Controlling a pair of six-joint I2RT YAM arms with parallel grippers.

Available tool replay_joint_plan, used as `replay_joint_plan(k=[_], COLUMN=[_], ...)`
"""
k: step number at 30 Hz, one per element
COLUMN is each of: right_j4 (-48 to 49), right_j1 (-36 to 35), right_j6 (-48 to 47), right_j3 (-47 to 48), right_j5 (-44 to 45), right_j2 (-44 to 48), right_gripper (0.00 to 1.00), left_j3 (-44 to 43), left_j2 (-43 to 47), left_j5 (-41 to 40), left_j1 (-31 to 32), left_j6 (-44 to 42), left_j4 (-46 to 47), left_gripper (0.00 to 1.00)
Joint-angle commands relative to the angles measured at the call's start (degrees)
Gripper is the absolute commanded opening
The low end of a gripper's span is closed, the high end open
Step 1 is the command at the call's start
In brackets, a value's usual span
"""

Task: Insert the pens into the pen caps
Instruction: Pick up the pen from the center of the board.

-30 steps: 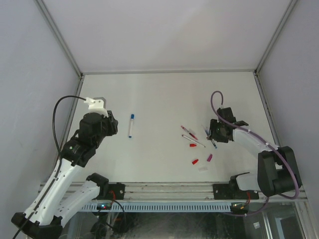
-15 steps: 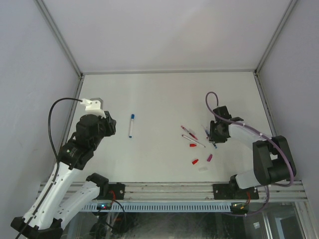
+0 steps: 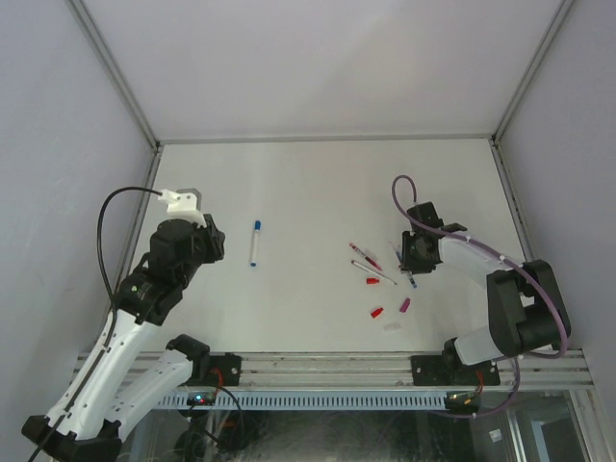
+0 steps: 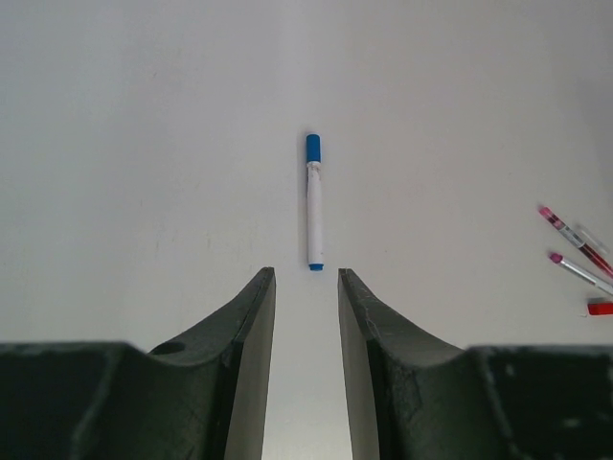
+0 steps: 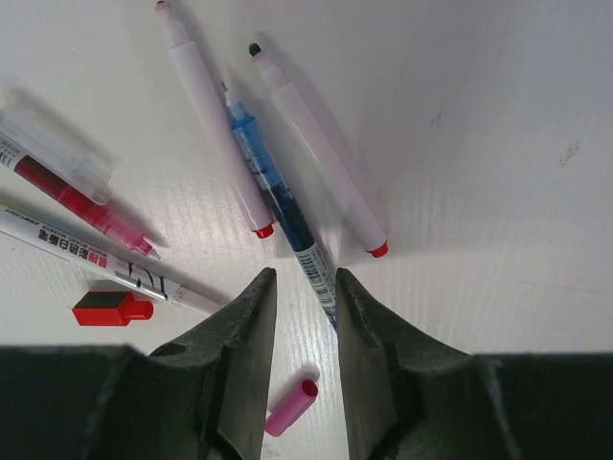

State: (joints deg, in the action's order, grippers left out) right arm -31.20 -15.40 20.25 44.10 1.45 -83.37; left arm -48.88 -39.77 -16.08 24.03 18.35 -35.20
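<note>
A blue-capped pen (image 4: 313, 201) lies alone on the white table just beyond my left gripper (image 4: 306, 273), which is open and empty; from above the same pen (image 3: 254, 243) is to the right of that gripper (image 3: 217, 243). My right gripper (image 5: 305, 278) hangs low over a cluster of pens. Its jaws are open, and the tail of an uncapped blue pen (image 5: 278, 206) runs in between them along the right finger. Two white pens with red ends (image 5: 215, 125) (image 5: 321, 153) flank the blue one. A magenta cap (image 5: 290, 406) lies below the jaws and a red cap (image 5: 110, 309) to their left.
A red-ink pen under a clear cap (image 5: 57, 187) and a printed white pen (image 5: 105, 268) lie left of the cluster. From above, red caps (image 3: 372, 281) (image 3: 377, 312) and the magenta cap (image 3: 404, 305) sit toward the near edge. Grey walls enclose the table.
My right gripper has narrowed its jaws and shifted slightly left and away over the pen cluster. The left arm has barely moved, and its jaws have closed a touch.
</note>
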Motion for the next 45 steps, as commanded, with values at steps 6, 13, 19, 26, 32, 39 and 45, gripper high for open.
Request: replay_joint_plan(k=[6, 13, 19, 26, 32, 39, 45], right_j4=[0.1, -0.7, -0.9, -1.1, -1.1, -1.3, -1.8], right_j1=[-0.6, -1.4, -2.3, -3.9, -5.1, -5.9, -6.5], right_j6=[-1.4, -1.5, -1.8, -1.9, -1.2, -1.0, -0.8], right_j3=[3.3, 4.1, 4.9, 5.9, 6.5, 7.2, 7.8], right_j5=[0.7, 2.0, 2.6, 2.6, 2.5, 2.7, 3.5], right_j2=[-1.2, -3.7, -5.0, -5.9, -6.9, -7.8, -8.6], right_gripper=[0.3, 0.28, 0.24, 0.2, 0.16, 0.14, 0.14], left_j3=[0.0, 0.0, 0.0, -0.1, 0.0, 0.0, 0.0], left_j2=[-0.3, -0.6, -0.5, -0.7, -0.9, -1.0, -1.1], left_j5=[1.3, 1.7, 1.8, 2.5, 3.1, 3.9, 4.4], left_j1=[-0.6, -0.9, -1.2, -1.8, -2.3, -2.7, -2.9], left_j6=[-1.1, -1.3, -1.3, -1.3, -1.3, -1.3, -1.3], left_j4=[1.1, 1.1, 0.9, 1.1, 1.2, 1.4, 1.5], left_gripper=[0.37, 0.37, 0.36, 0.36, 0.36, 0.36, 0.36])
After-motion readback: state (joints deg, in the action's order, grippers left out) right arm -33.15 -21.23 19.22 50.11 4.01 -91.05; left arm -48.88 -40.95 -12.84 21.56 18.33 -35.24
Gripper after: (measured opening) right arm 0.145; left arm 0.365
